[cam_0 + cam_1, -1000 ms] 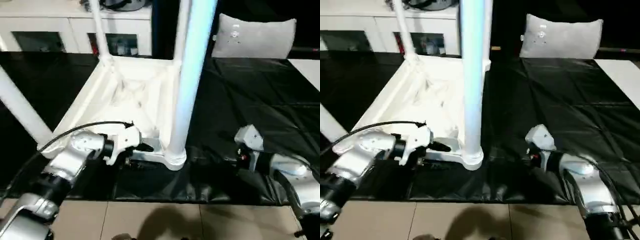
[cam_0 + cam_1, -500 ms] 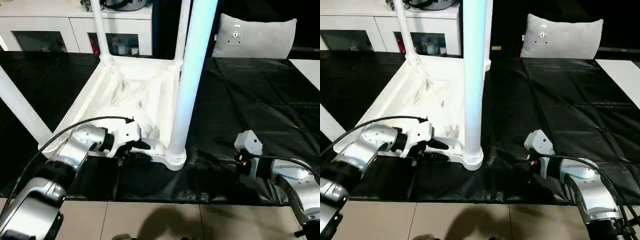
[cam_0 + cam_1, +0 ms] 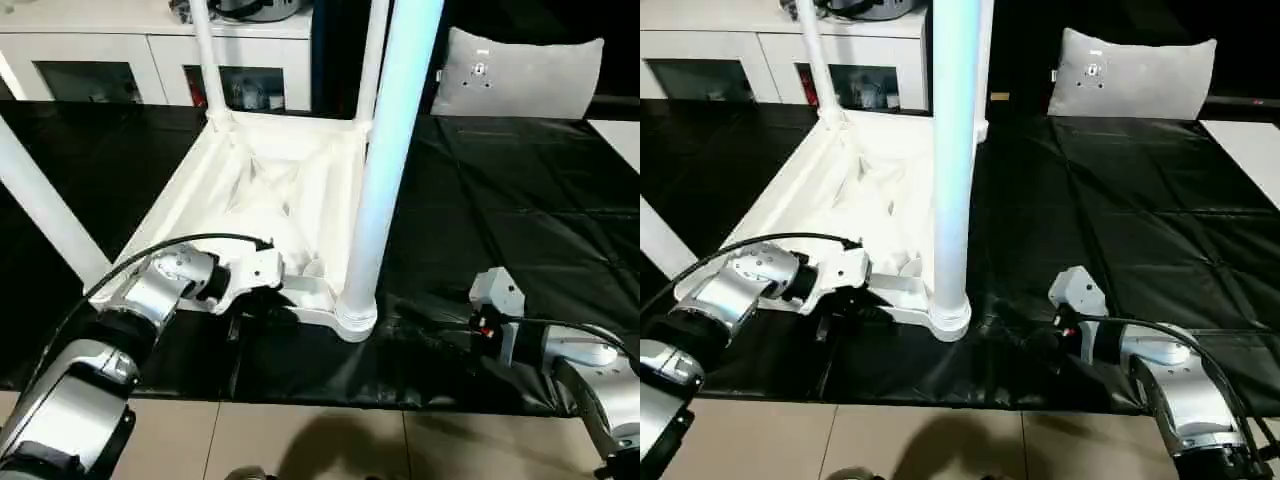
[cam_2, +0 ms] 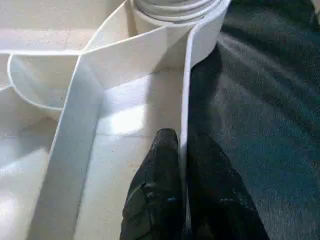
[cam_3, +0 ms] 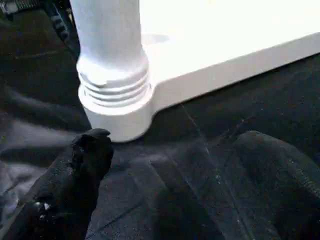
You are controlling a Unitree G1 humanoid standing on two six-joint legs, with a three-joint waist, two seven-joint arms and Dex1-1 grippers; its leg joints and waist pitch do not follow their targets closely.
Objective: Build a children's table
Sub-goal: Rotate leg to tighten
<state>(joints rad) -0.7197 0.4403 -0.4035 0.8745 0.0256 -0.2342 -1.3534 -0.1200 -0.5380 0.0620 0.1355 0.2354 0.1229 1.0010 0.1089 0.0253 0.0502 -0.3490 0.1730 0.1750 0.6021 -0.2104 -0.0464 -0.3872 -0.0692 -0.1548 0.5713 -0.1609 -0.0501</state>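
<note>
The left hand (image 4: 182, 200) is clenched on the near rim of the upturned children's table (image 3: 270, 190), which lies on the black tabletop (image 3: 520, 210). The right hand (image 5: 165, 195), fingers spread and empty, rests just short of the nearest leg (image 3: 385, 170) in its corner socket (image 5: 117, 107). All four legs appear seated, so probably only turning it upright remains. Beyond stand a grey cushion (image 3: 520, 75) and white cabinets (image 3: 150, 60).

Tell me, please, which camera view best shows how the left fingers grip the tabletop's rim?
The left wrist view: its fingers pinch the tabletop rim between them. In the eye views the left gripper is small, its grip unclear.
</note>
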